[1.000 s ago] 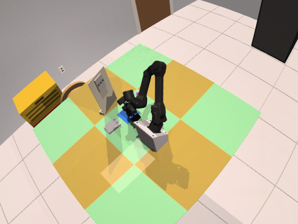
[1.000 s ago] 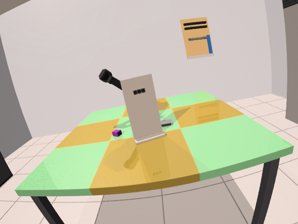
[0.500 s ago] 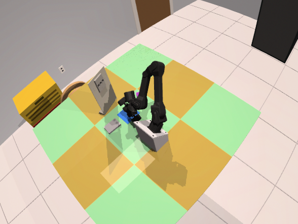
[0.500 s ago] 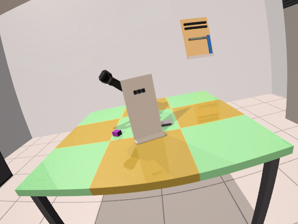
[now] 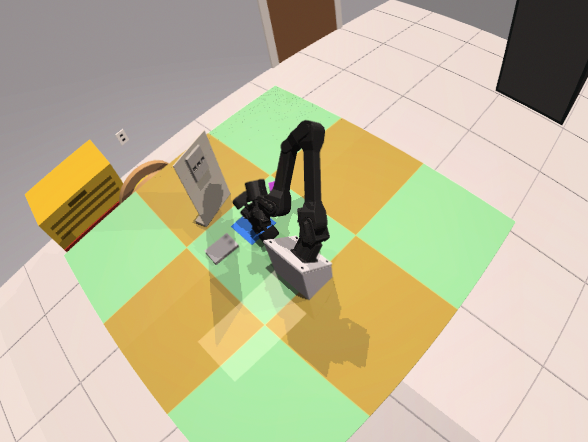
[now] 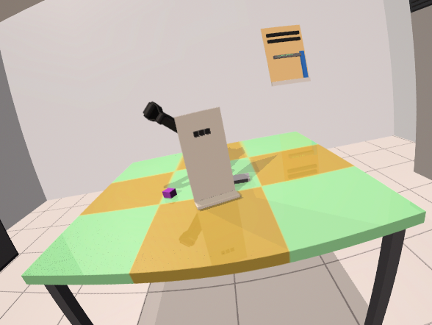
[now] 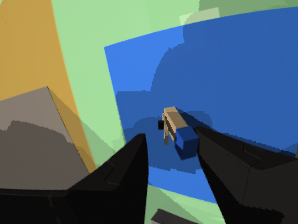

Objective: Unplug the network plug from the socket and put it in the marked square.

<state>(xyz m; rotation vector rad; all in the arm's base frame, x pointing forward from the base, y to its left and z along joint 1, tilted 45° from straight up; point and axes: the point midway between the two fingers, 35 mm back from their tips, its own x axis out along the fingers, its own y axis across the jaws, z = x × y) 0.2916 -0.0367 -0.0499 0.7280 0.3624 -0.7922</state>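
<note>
A purple cube point(image 6: 169, 193) and a grey slab point(image 5: 221, 249) lie on the checkered table point(image 6: 330, 206); orange poster point(image 6: 286, 55) behind.

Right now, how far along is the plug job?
Done: the plug is out of the upright panel and sits over the blue marked square. In hand: the gripper is open, its fingers standing on either side of the plug; whether one pad touches it can't be told. Left: lift the arm away so nothing is touched.
</note>
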